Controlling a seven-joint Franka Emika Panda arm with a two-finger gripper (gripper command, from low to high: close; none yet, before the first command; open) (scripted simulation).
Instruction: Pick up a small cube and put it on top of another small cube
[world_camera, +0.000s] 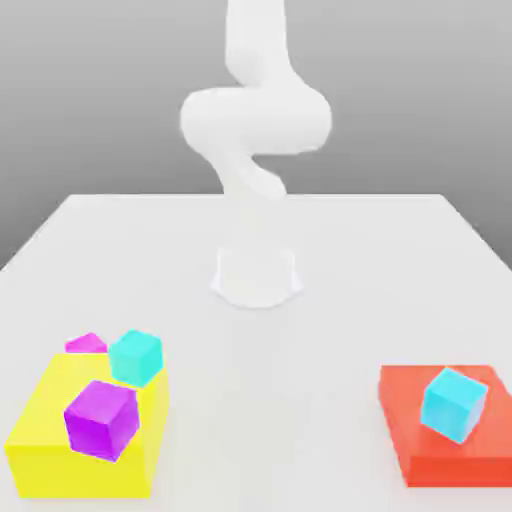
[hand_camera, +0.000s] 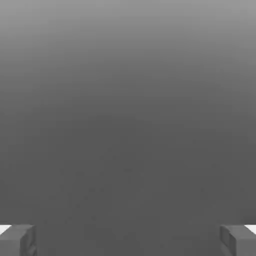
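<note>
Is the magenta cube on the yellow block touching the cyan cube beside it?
Apart. In the exterior view a strip of the yellow block's top shows between the magenta cube and the cyan cube at the block's far corner.

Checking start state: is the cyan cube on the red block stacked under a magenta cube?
No: the cyan cube sits alone on the red block, nothing on top of it.

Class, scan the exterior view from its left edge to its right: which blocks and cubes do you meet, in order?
Yellow block → large magenta cube, with another magenta piece partly hidden behind the block → cyan cube → red block → second cyan cube.
</note>
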